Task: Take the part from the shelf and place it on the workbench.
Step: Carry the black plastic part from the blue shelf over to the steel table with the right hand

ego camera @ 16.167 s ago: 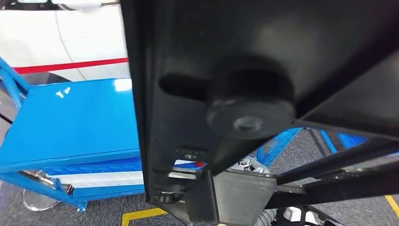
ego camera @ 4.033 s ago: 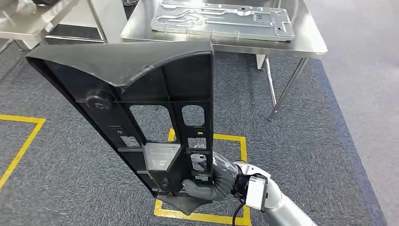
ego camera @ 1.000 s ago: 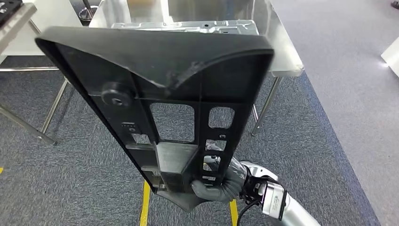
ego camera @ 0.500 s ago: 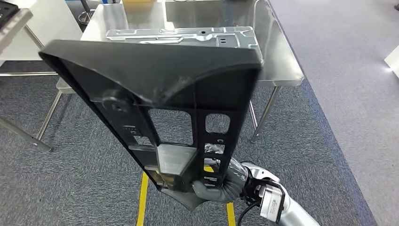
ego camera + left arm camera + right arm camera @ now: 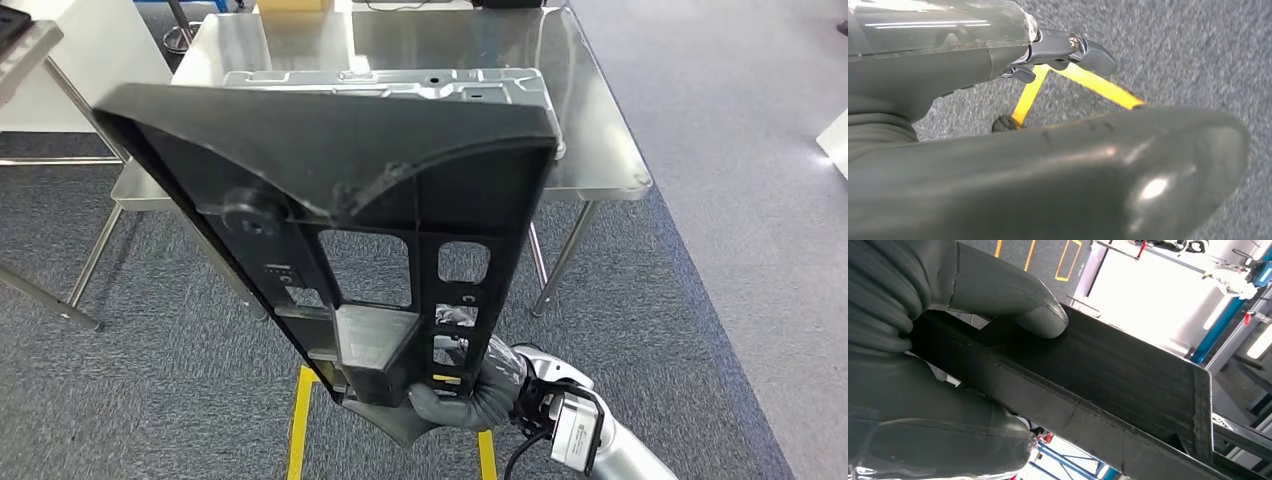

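In the right robot hand [image 5: 452,398], the part [image 5: 340,200] stands upright.

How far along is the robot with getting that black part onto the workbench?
Done: the black part is off the shelf, gripped at its lower end by the right hand. In hand: the part is held upright in front of the steel workbench, above the carpet. Left: setting it down on the bench, where a metal plate already lies, and letting go.
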Motion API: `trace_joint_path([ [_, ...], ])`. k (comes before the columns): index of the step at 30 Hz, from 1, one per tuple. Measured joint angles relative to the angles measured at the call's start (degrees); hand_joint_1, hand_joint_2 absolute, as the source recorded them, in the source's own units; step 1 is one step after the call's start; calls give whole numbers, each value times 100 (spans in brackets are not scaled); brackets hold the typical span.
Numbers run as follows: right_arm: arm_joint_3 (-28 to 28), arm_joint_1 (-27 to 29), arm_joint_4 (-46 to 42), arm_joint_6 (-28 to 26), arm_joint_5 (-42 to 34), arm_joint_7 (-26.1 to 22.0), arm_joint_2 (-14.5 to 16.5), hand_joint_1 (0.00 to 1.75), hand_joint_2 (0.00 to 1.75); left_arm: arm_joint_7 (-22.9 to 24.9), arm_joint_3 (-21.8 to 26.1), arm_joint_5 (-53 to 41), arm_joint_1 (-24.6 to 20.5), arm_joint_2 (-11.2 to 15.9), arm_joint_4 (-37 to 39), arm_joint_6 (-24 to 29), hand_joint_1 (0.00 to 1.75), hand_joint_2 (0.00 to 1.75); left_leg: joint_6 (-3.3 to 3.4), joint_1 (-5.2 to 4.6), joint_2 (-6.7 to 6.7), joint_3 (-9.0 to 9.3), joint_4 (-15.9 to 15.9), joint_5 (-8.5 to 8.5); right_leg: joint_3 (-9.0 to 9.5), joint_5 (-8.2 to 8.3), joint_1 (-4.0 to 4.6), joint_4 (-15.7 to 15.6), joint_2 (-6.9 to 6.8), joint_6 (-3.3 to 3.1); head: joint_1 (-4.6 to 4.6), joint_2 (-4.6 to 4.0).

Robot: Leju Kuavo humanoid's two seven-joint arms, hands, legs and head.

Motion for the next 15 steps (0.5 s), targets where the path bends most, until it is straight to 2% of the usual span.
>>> trace_joint_path([
  [2, -11, -3, -13, -7, 1, 1, -1, 169, 175, -4, 1, -4, -3, -2, 0, -9, 0, 0, 55, 33, -6, 82, -72, -5, -123, -164, -8, 306, 9, 60, 13, 0],
  [3, -16, 1, -14, -14, 2, 2, -2, 169, 175, -6, 1, -8, -6, -2, 0, -11, 0, 0, 77, 37, -6, 112, -89, -19, -296, -301, -25, 634, 20, 80, 20, 0],
  [5, -18, 26, -15, -33, 10, 5, -9, 169, 175, -13, 4, -15, -11, -2, 0, -13, 0, 0, 105, 38, -12, 154, -92, -63, -769, -541, -51, 1385, 28, 113, 25, 0],
  [6, -17, 45, -15, -45, 15, 7, -14, 169, 175, -15, 6, -18, -9, -2, 0, -17, 0, 0, 106, 39, -19, 181, -92, -90, -940, -533, -66, 1592, 28, 128, 25, 0],
  [7, -17, 61, -15, -58, 19, 9, -18, 169, 175, -17, 9, -19, -7, -2, 0, -23, 0, 0, 99, 39, -28, 220, -91, -122, -1006, -400, -82, 1580, 28, 137, 26, 0],
  [8, -17, 70, -16, -70, 21, 9, -20, 169, 175, -18, 12, -19, -6, -3, 0, -30, 0, 0, 87, 40, -37, 270, -91, -158, -955, -169, -95, 1346, 27, 140, 26, 0],
  [9, -17, 74, -16, -80, 22, 9, -21, 169, 175, -21, 16, -19, -5, -3, 0, -39, 0, 0, 68, 41, -44, 326, -91, -202, -816, 111, -105, 951, 28, 133, 27, 0],
  [10, -17, 75, -16, -86, 23, 9, -21, 169, 175, -24, 22, -19, -7, -4, 0, -46, 0, 0, 40, 34, -50, 369, -87, -249, -664, 312, -102, 565, 30, 116, 26, 0],
  [11, -17, 75, -19, -88, 24, 8, -22, 169, 175, -28, 31, -19, -11, -4, 0, -51, 0, 0, 7, 26, -56, 396, -85, -293, -543, 420, -93, 275, 33, 90, 23, 0],
  [12, -17, 77, -20, -89, 25, 8, -23, 169, 175, -36, 38, -19, -15, -4, 0, -56, 0, 0, -29, 19, -59, 412, -89, -331, -474, 442, -80, 107, 38, 59, 21, 0],
  [15, -16, 81, -28, -90, 28, 9, -24, 169, 175, -52, 51, -17, -23, -9, 0, -61, 0, 0, -129, 19, -51, 467, -114, -404, -410, 355, -69, 19, 56, -47, 16, -1],
])
